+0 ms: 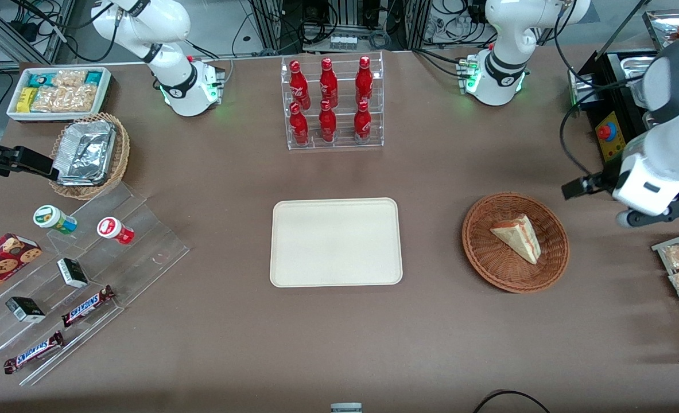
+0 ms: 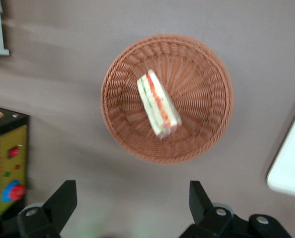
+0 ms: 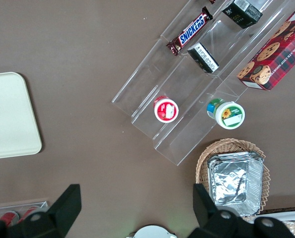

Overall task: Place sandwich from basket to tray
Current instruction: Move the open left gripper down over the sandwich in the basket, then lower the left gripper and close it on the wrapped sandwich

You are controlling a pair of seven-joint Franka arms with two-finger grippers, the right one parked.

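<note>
The brown table [image 1: 230,321] carries everything, and near its middle lies the cream tray [image 1: 336,241], flat and bare. Farther from the front camera than the tray stands a clear rack of red bottles [image 1: 332,103]. Toward the parked arm's end sits a stepped clear display stand [image 1: 86,275] holding chocolate bars, small dark boxes and two lidded cups, with a red cookie box [image 1: 0,261] beside it, a lighter wicker basket of silver foil [image 1: 89,155] farther from the camera, and a white bin of snack packets [image 1: 59,92] farther still. Toward the working arm's end, well apart from the tray, rests the reddish-brown woven basket [image 1: 482,252]. In it lies the sandwich [image 1: 517,236], a pale wedge on its side with red and green layers along the cut edge, seen clearly from the left wrist [image 2: 159,104]. The left arm's gripper [image 2: 132,206] hangs above the table just beside the basket, toward the working arm's end, its two dark fingers [image 2: 63,198] spread wide apart and holding nothing, clear of basket and sandwich
</note>
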